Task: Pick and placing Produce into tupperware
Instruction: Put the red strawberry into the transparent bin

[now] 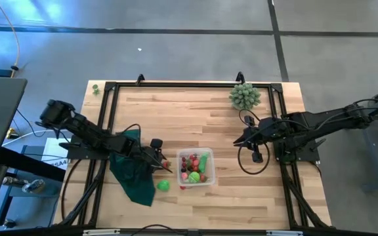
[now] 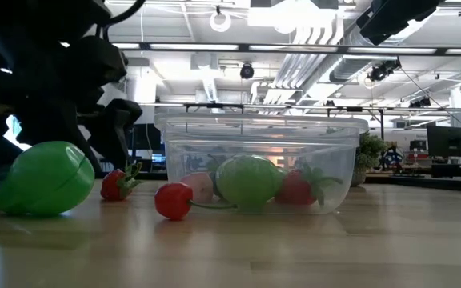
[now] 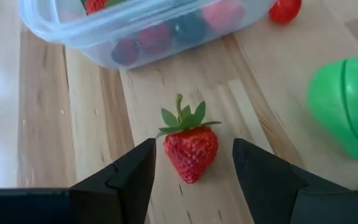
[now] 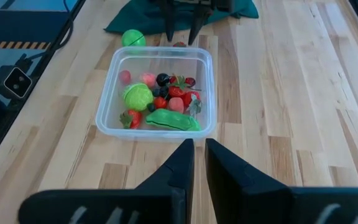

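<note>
Fingers of the left gripper (image 3: 191, 171): spread apart, straddling a strawberry (image 3: 191, 151) that lies on the worktop (image 1: 195, 115), one finger on each side with gaps between; nothing clamped. Position: left of the tupperware, beside the dark green cloth (image 1: 131, 172).

Loose produce, left of the container: one bright green round piece (image 2: 45, 178) near the front edge; the strawberry between the left fingers; one small red piece with a stem (image 2: 174, 200) just beside the container's front wall.

Tupperware (image 1: 195, 168): clear, open-topped, front centre of the worktop. Contents: red and pink pieces, one green round piece (image 4: 137, 96), one elongated green piece (image 4: 172, 120), a dark berry.

Pale green spiky plant (image 1: 244, 96): back right, well apart from the work.

Fingers of the right gripper (image 4: 199, 158): together, empty, waiting right of the container and pointed toward it.

Progress, as judged: most pieces placed; three visible items outside remain to be put in.

Obscured: the cloth may cover further pieces; cannot tell. Exact count inside the container is hard to make out, since pieces overlap.
</note>
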